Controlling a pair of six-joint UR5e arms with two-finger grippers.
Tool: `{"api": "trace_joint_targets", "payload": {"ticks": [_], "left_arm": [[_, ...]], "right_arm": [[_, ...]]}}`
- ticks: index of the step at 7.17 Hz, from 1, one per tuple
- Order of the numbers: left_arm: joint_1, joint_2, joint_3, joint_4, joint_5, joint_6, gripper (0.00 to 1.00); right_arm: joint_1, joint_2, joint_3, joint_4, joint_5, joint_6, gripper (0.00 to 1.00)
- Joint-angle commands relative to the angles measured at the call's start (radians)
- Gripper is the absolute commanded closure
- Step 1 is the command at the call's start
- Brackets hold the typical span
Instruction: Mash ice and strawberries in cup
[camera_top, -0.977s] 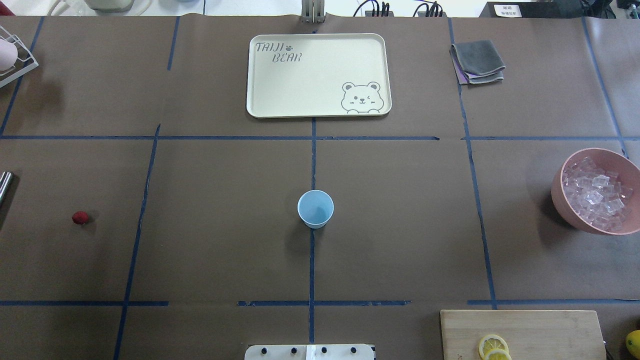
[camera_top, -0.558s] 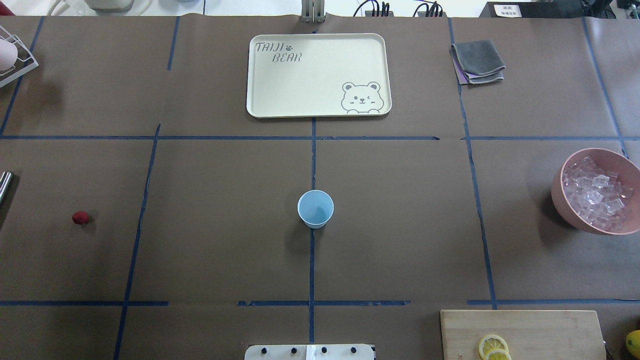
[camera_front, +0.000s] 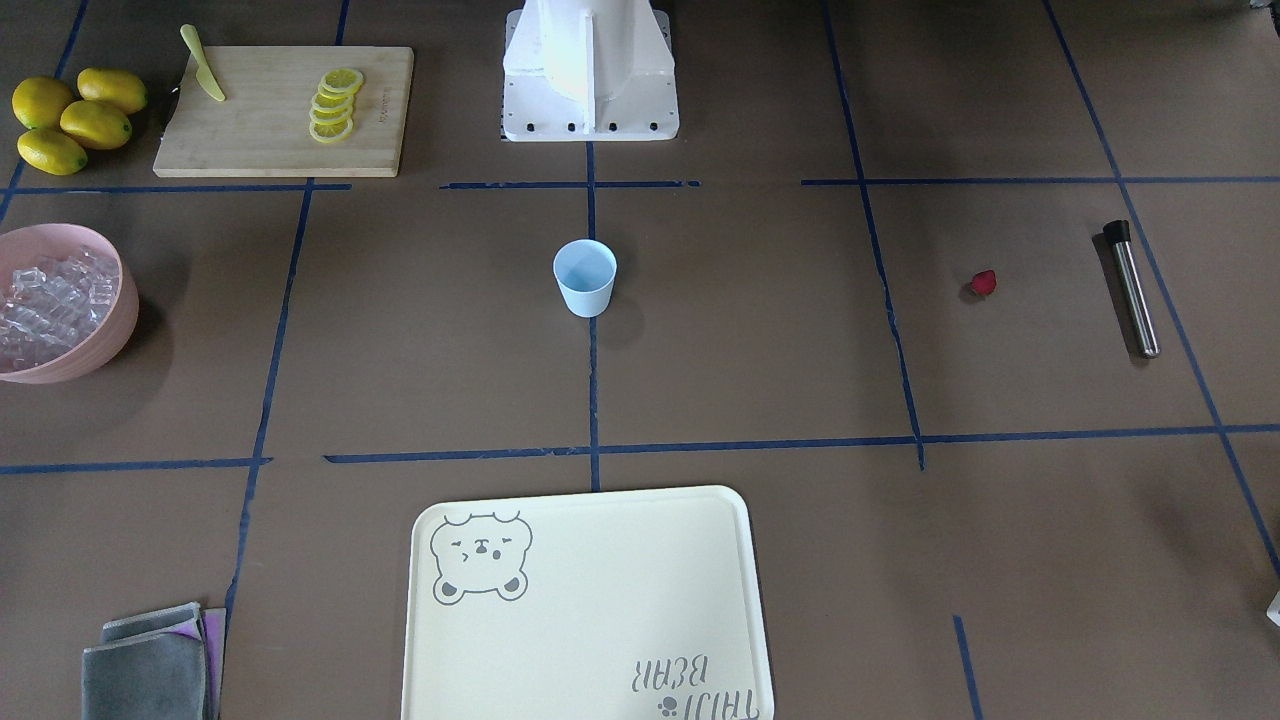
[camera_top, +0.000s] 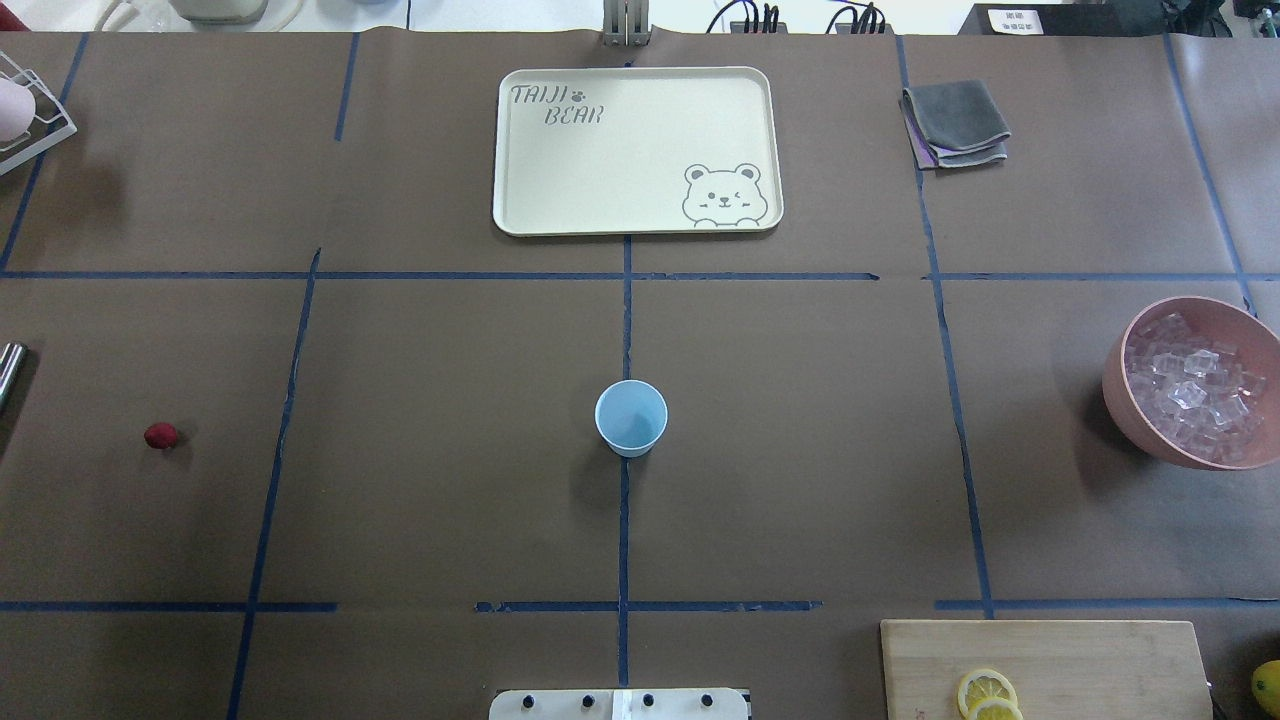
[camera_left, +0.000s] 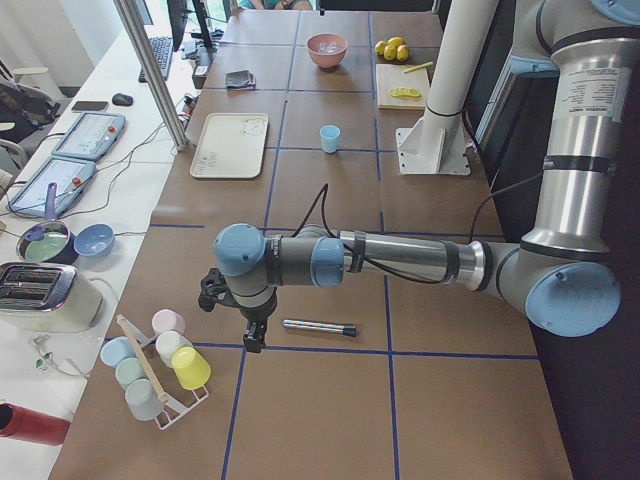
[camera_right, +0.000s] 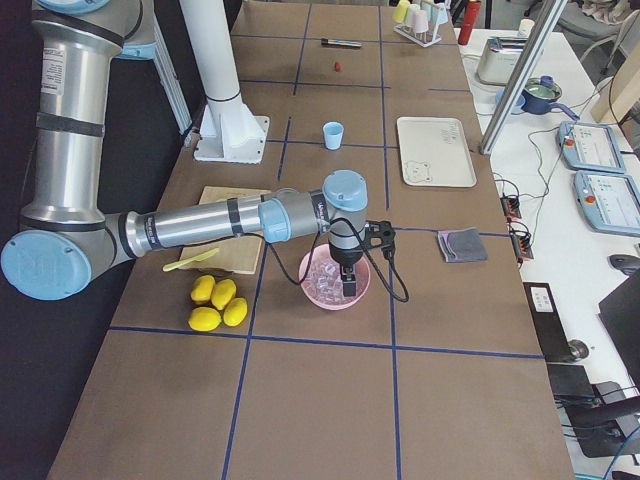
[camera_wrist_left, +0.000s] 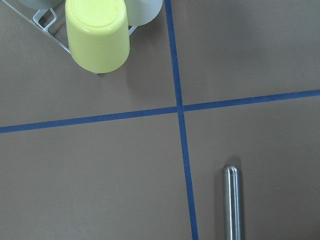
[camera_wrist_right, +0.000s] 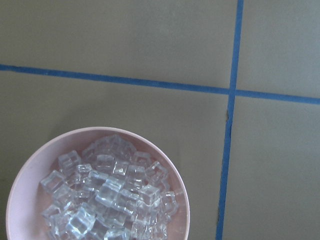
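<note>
The light blue cup (camera_top: 631, 417) stands upright and empty at the table's middle, also in the front view (camera_front: 585, 277). The dark red strawberry (camera_top: 160, 435) lies alone on the robot's left side. The ice (camera_top: 1195, 390) is a heap in the pink bowl (camera_top: 1118, 400) on the robot's right; the right wrist view looks down on the ice (camera_wrist_right: 110, 195). My right gripper (camera_right: 347, 287) hangs over the bowl. My left gripper (camera_left: 250, 343) hangs well above the table beside a metal rod (camera_left: 318, 326). I cannot tell whether either gripper is open or shut.
A cream bear tray (camera_top: 636, 150) and a folded grey cloth (camera_top: 955, 123) lie at the far side. A cutting board (camera_front: 283, 110) holds lemon slices and a knife, with whole lemons (camera_front: 70, 118) beside it. A rack of cups (camera_left: 160, 365) stands near the left gripper.
The ice in the bowl looks slightly darker, as if shaded. Nothing else on the table has moved.
</note>
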Motion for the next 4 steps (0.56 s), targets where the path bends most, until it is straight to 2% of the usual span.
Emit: {"api": "trace_joint_targets", "payload": {"ticks": [1, 3, 4], "left_arm": [[0.000, 0.000, 0.000, 0.000, 0.000, 0.000, 0.00], [0.000, -0.001, 0.000, -0.012, 0.000, 0.000, 0.00], [0.000, -0.001, 0.000, -0.012, 0.000, 0.000, 0.00]], "right_arm": [[-0.066, -0.022, 0.004, -0.001, -0.005, 0.004, 0.03], [-0.129, -0.020, 0.004, 0.014, -0.009, 0.088, 0.04], [-0.143, -0.020, 0.001, 0.020, -0.012, 0.098, 0.11]]}}
